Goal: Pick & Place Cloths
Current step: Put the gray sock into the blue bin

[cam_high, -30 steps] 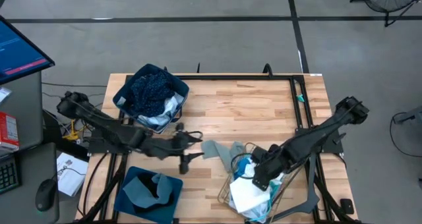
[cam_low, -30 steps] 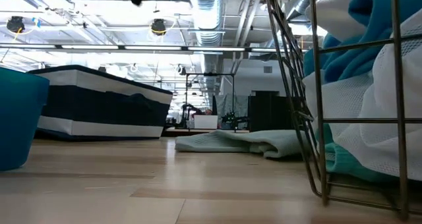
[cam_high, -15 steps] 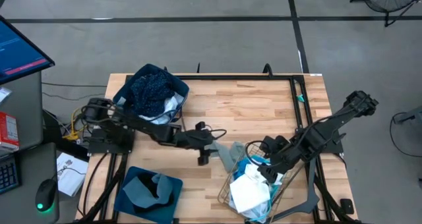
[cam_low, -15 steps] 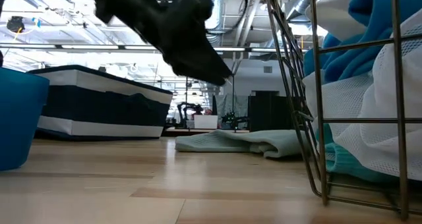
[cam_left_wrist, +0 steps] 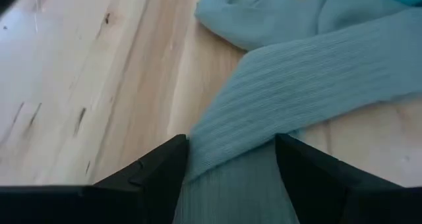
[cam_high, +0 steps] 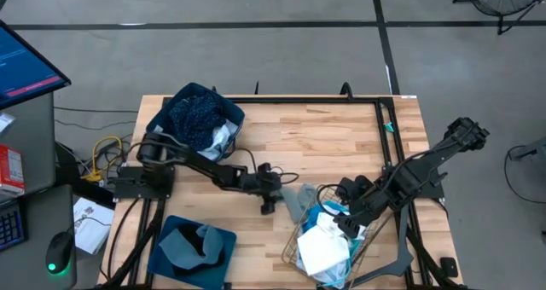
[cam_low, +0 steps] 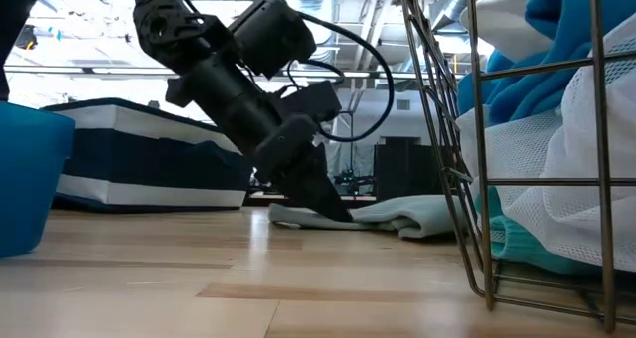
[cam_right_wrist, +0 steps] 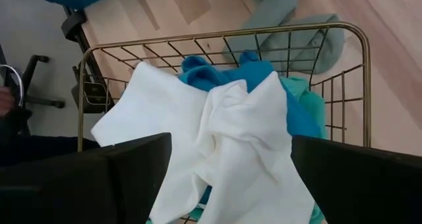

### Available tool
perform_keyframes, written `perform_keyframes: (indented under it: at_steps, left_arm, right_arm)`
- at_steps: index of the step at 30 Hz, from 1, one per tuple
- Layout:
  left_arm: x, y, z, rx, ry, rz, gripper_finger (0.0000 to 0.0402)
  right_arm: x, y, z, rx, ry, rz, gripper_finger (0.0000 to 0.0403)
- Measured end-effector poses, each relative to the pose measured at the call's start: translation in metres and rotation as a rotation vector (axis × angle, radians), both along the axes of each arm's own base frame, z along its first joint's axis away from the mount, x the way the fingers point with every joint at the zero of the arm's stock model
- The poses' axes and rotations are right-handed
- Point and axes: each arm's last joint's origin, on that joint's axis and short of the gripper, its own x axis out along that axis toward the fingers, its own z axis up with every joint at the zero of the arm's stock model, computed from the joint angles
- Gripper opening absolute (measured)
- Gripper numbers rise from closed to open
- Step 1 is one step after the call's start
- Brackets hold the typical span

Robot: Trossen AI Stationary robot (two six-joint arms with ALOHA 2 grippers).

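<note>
A pale grey-green ribbed cloth [cam_high: 297, 198] lies flat on the wooden table beside the wire basket [cam_high: 294, 243]. My left gripper [cam_high: 277, 194] has come down at the cloth's left end, open, with one finger on either side of the ribbed strip [cam_left_wrist: 231, 151]. A white cloth [cam_right_wrist: 217, 132] and a cyan cloth [cam_right_wrist: 231, 76] are heaped in the basket. My right gripper [cam_high: 345, 220] hangs open above them. My left gripper slants down from the table's left onto the left end of the cloth [cam_low: 343, 217], its fingers [cam_left_wrist: 155, 174] lying along the strip's two sides. I cannot tell whether the fingertips touch the cloth. The cloth lies flat and slack on the table.
A dark blue bin [cam_high: 162, 124] at the far left holds a navy dotted cloth [cam_high: 196, 115]. A second blue bin [cam_high: 171, 239] at the near left holds a grey cloth [cam_high: 192, 243]. Bare table lies beyond the cloth, toward the far edge.
My left gripper has swung toward the table's right and dropped from well above the table down to the left end of the grey-green cloth, tipping further downward. My right gripper has risen a little above the basket. The cloth has not moved.
</note>
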Motion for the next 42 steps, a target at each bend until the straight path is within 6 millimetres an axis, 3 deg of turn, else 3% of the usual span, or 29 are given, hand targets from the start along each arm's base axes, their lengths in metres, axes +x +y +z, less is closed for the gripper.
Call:
perform_keyframes:
  at_steps: [4,6,9,11,14,19,24,28,31,35,42]
  left_arm:
    - [-0.003,-0.005,-0.007,0.006,0.046,0.023,0.0192]
    - [-0.006,-0.006,-0.007,-0.005,0.080,0.055,0.0148]
    - [-0.011,-0.005,0.000,-0.040,0.103,0.092,0.0049]
    - [-0.013,-0.005,0.011,-0.066,0.090,0.093,0.0017]
    - [-0.021,-0.004,0.038,-0.073,0.053,0.093,0.0006]
    - [-0.043,-0.010,0.120,-0.091,-0.173,0.085,0.0001]
    - [-0.093,-0.030,0.201,-0.132,-0.452,0.026,0.0001]
    - [-0.139,-0.047,0.243,-0.221,-0.612,-0.012,0.0001]
    - [-0.171,-0.059,0.264,-0.335,-0.689,-0.073,0.0000]
    - [-0.203,-0.079,0.275,-0.476,-0.700,-0.183,0.0000]
    - [-0.238,-0.109,0.259,-0.591,-0.463,-0.327,0.0000]
  right_arm:
    - [0.000,0.000,0.000,0.013,0.000,-0.021,0.0306]
    - [0.000,0.000,0.000,0.029,0.002,-0.048,0.0306]
    - [0.000,0.000,0.000,0.052,0.003,-0.085,0.0306]
    - [0.001,0.001,0.000,0.073,0.000,-0.113,0.0306]
    - [0.002,0.002,0.001,0.085,-0.009,-0.119,0.0306]
    - [0.003,0.002,0.002,0.080,-0.034,-0.132,0.0306]
    - [0.006,0.003,0.004,0.095,-0.075,-0.139,0.0306]
    - [0.007,0.003,0.005,0.082,-0.097,-0.152,0.0306]
    - [0.007,0.002,0.005,0.069,-0.106,-0.161,0.0306]
    - [0.007,0.002,0.005,0.068,-0.106,-0.161,0.0306]
    - [0.007,0.002,0.005,0.068,-0.106,-0.162,0.0306]
